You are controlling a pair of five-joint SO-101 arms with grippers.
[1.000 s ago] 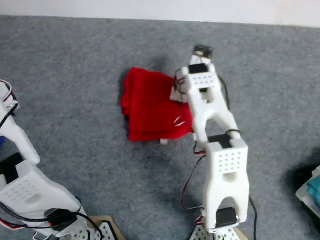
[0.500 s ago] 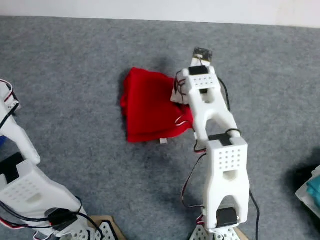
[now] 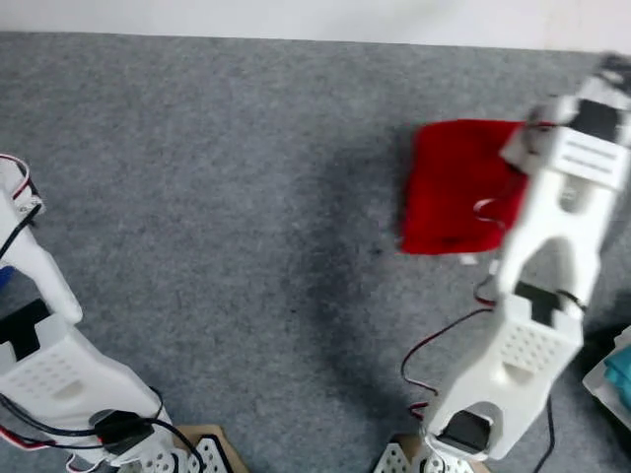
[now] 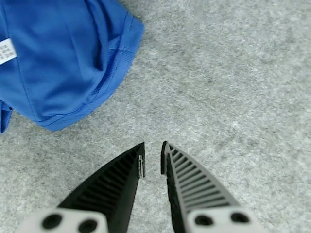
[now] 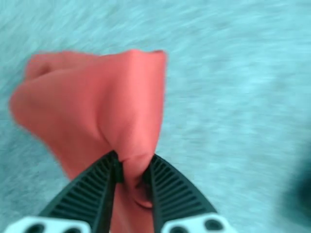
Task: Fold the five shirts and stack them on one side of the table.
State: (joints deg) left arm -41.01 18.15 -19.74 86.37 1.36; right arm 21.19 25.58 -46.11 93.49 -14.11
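Right gripper is clamped on a bunched edge of the red shirt, holding it at the far right side of the grey table. Left gripper hovers over the table, jaws slightly apart and holding nothing, near a crumpled blue shirt.

The folded red shirt, pinched at one edge by the right gripper, is being carried to the right above the table, while a crumpled blue shirt lies flat.
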